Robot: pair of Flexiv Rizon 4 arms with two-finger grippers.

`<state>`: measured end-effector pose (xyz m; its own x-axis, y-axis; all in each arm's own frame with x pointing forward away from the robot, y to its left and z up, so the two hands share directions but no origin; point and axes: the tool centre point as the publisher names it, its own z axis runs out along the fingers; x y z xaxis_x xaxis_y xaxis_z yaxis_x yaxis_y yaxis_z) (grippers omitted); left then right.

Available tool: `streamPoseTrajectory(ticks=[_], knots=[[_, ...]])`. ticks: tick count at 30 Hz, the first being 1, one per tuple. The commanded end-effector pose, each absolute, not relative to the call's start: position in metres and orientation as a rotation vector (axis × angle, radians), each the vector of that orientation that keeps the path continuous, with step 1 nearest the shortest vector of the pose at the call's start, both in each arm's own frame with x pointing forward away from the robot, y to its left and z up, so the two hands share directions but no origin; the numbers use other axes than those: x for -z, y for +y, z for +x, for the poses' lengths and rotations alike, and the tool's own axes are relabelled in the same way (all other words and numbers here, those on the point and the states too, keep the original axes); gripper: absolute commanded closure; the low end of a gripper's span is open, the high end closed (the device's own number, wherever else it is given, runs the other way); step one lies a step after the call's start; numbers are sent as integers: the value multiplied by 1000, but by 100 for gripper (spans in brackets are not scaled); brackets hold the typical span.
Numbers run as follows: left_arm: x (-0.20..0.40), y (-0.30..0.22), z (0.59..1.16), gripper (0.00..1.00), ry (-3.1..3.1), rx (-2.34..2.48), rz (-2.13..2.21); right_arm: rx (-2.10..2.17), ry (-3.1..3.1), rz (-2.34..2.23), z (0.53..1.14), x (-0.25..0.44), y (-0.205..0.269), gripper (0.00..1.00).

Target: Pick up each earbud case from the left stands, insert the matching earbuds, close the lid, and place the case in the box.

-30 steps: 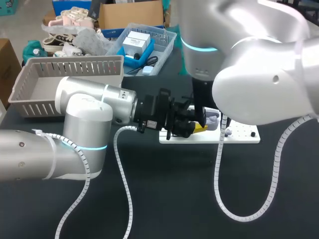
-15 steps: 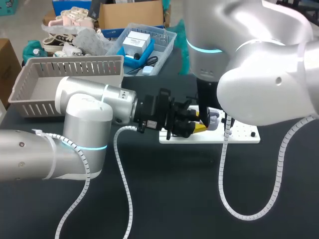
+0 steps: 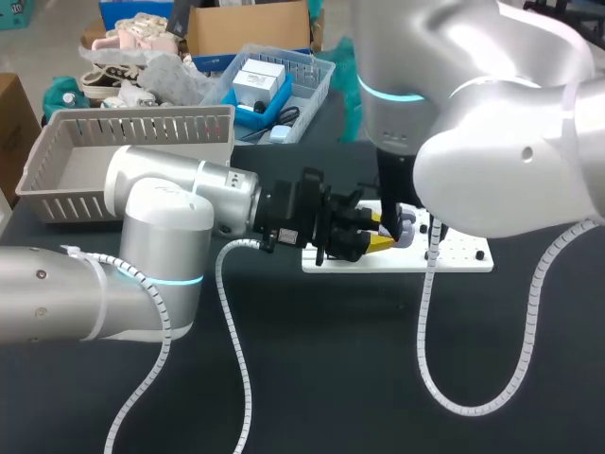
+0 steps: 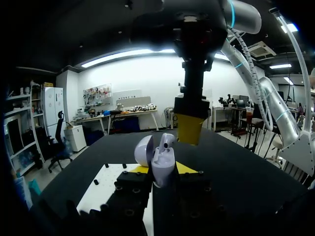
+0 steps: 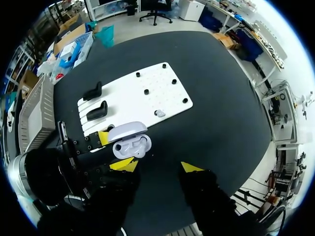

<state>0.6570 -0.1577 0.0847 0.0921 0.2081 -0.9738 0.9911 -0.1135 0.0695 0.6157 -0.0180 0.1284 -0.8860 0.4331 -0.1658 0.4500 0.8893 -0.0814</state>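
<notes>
An open white earbud case (image 4: pixel 163 163) stands upright between the yellow tips of my left gripper (image 4: pixel 162 170), which is shut on it. Its lid (image 4: pixel 144 150) is tipped back, and one earbud (image 4: pixel 167 143) sits in the case. In the head view the left gripper (image 3: pixel 371 238) holds the case (image 3: pixel 406 225) over the white stand board (image 3: pixel 458 255). My right gripper (image 5: pixel 157 166) hangs open just above the case (image 5: pixel 133 145), with nothing between its fingers. A loose earbud (image 5: pixel 159 113) lies on the board (image 5: pixel 147 81).
Two black stands (image 5: pixel 92 91) (image 5: pixel 97 110) sit at the board's left end, with several black pegs farther along it. A grey slatted basket (image 3: pixel 57 161) stands at the table's far left. A clear bin (image 3: pixel 317 71) of small boxes is at the back.
My right arm has shifted slightly to the right over the case. The left arm and the case have stayed still.
</notes>
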Motion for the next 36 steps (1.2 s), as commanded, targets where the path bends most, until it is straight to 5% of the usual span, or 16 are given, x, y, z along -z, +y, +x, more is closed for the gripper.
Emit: streamPoseTrajectory(ticks=[1,36], knots=[[-85,-157,656,100,1251,1113,1482,181,2903,690,617,-126,-19,52],[-85,-157,656,100,1251,1113,1482,28,2883,645,619,-141,-33,43]])
